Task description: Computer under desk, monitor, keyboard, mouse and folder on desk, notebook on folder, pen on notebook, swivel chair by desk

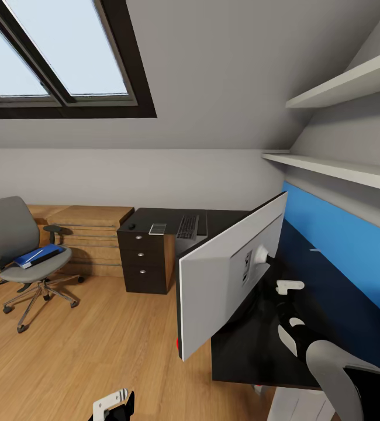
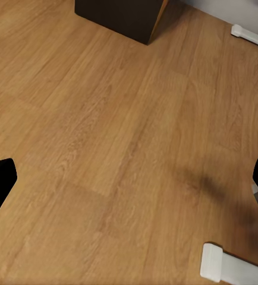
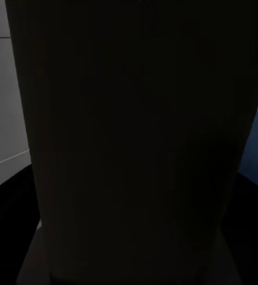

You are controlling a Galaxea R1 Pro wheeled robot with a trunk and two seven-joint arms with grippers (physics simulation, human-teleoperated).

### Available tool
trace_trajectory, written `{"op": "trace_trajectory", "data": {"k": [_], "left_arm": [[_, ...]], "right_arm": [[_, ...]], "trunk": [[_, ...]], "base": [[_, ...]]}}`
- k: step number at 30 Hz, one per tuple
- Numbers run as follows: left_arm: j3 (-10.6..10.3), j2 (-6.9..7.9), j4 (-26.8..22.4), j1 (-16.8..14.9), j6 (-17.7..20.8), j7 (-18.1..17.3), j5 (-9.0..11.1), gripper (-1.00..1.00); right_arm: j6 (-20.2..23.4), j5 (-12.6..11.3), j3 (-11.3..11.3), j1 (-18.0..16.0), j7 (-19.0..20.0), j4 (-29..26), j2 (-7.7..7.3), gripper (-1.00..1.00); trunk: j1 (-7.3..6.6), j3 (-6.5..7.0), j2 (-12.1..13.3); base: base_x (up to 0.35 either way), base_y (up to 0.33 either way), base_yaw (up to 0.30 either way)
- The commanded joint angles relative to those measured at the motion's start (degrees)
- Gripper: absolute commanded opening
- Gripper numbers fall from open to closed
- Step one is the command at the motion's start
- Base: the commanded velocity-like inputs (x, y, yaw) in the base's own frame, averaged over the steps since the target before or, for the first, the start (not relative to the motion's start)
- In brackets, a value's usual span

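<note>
an attic bedroom's black-framed skylight [image 1: 61,58] is letting daylight in over a light wood floor [image 1: 96,351]. the glossy black desk [image 1: 248,345] is running along a blue wall panel [image 1: 342,257], bearing the wide monitor [image 1: 225,275], which is showing its silver-grey back. the grey swivel chair [image 1: 14,245] is standing well apart from the desk, carrying the blue folder [image 1: 38,255] on its seat. a dark drawer cabinet [image 1: 146,257] is holding the keyboard [image 1: 187,226], the notebook [image 1: 158,228] and the mouse [image 1: 131,226]. the right gripper [image 1: 289,304] is reaching in behind the monitor; whether its fingers are apart or clamped cannot be told. the left gripper [image 2: 129,190] is hanging over bare floor, fingers spread wide.
</note>
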Motion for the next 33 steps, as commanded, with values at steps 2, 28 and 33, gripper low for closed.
{"op": "trace_trajectory", "data": {"k": [2, 28, 33], "left_arm": [[-0.45, 0.1, -0.01, -0.06, -0.33, 0.51, 0.5, 1.0], [-0.45, 0.1, -0.01, -0.06, -0.32, 0.44, 0.57, 1.0], [-0.45, 0.1, -0.01, -0.06, -0.32, 0.44, 0.58, 1.0]], "right_arm": [[-0.2, 1.06, -0.24, -0.06, -0.26, 0.05, 0.03, -1.0], [-0.01, 1.06, -0.24, -0.06, -0.26, 0.13, 0.2, -1.0], [-0.01, 1.06, -0.24, -0.06, -0.26, 0.13, 0.2, -1.0]], "trunk": [[0.0, -0.07, -0.04], [0.0, -0.07, -0.04], [0.0, -0.07, -0.04]], "base": [[0.0, 0.0, 0.0], [0.0, 0.0, 0.0], [0.0, 0.0, 0.0]]}}
